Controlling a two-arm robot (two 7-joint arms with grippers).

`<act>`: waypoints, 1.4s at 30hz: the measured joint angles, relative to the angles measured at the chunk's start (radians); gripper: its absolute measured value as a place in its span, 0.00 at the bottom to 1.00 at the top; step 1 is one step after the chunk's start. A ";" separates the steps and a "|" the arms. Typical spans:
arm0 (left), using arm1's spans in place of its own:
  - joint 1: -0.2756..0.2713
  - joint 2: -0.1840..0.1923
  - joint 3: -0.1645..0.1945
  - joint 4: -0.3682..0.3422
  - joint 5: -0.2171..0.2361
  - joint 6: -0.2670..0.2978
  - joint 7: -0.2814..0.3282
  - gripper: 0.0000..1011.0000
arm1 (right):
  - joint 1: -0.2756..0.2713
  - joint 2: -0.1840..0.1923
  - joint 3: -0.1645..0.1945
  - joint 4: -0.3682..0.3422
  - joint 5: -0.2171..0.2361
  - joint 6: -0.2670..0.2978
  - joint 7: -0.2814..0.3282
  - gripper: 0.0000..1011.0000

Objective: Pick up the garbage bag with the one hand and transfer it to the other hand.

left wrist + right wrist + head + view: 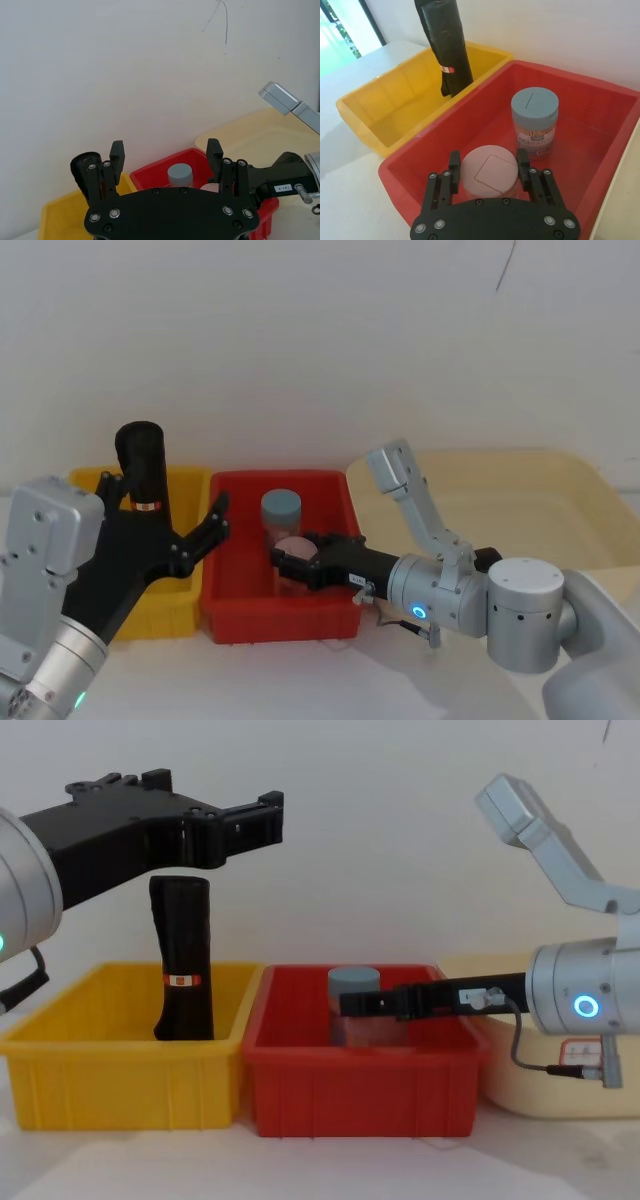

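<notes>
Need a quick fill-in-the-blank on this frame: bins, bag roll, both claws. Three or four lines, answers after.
1. The black garbage bag roll stands in the ______ bin.
2. The right claw has its fingers on either side of the ______ jar in the red bin.
3. The left claw hangs open above the bins and holds ______.
4. The blue-grey jar stands in the ______ bin.

Missing words: yellow; pink; nothing; red
</notes>
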 joint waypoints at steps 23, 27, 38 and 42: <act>0.000 0.000 0.000 0.000 0.000 0.000 0.000 0.99 | 0.004 0.007 0.058 -0.075 0.053 0.007 -0.051 0.64; 0.000 0.000 0.000 0.000 0.000 0.000 0.000 0.99 | 0.011 0.009 0.090 -0.096 0.067 -0.002 -0.072 0.64; 0.000 0.000 0.000 0.000 0.000 0.000 0.000 0.99 | 0.044 0.017 0.167 -0.104 0.081 -0.046 -0.145 0.64; 0.000 0.000 0.000 0.000 0.000 0.000 0.000 0.99 | 0.057 0.023 0.183 -0.088 0.073 -0.067 -0.174 0.64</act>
